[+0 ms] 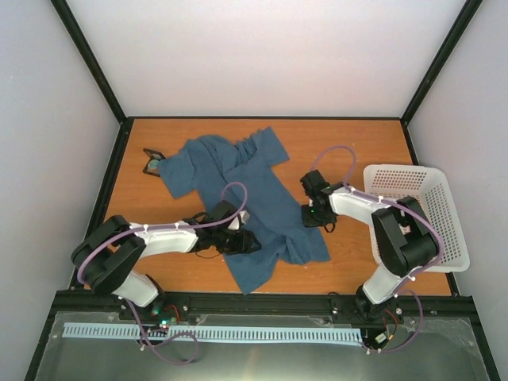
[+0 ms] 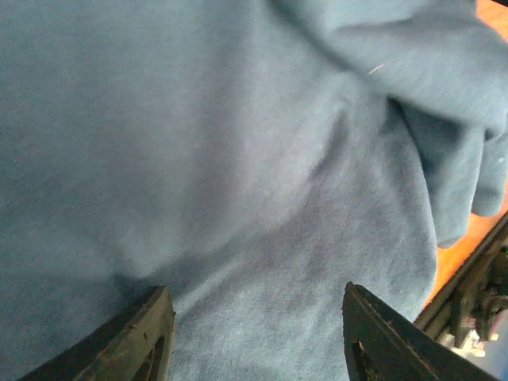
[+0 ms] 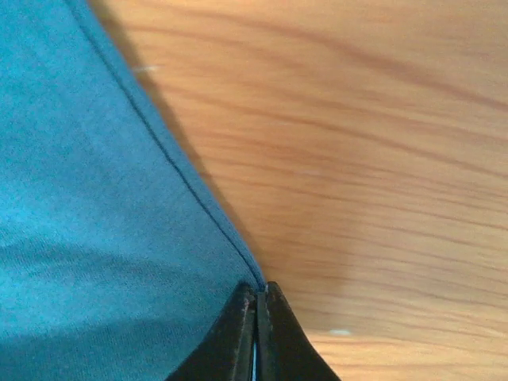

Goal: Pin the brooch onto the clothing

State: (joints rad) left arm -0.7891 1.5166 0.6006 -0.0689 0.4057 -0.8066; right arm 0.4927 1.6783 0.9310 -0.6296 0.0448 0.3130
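Orange wood table (image 1: 357, 151), white walls, black frame. T-shirt (image 1: 254, 190) lies crumpled mid-table, collar far, hem near. Left gripper (image 2: 255, 298) sits low over its near-left part, fingers moderately apart, nothing between them. Right gripper (image 3: 257, 295) is at the shirt's right hem edge, fingers pressed together; can't tell if fabric is caught. White mesh basket (image 1: 413, 169) at right.

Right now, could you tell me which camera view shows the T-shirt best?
The top external view: the T-shirt lies rumpled, nearly its whole outline and both sleeves visible. The left wrist view gives only a close patch of folded fabric; the right wrist view only its stitched edge running to the shut right end effector.
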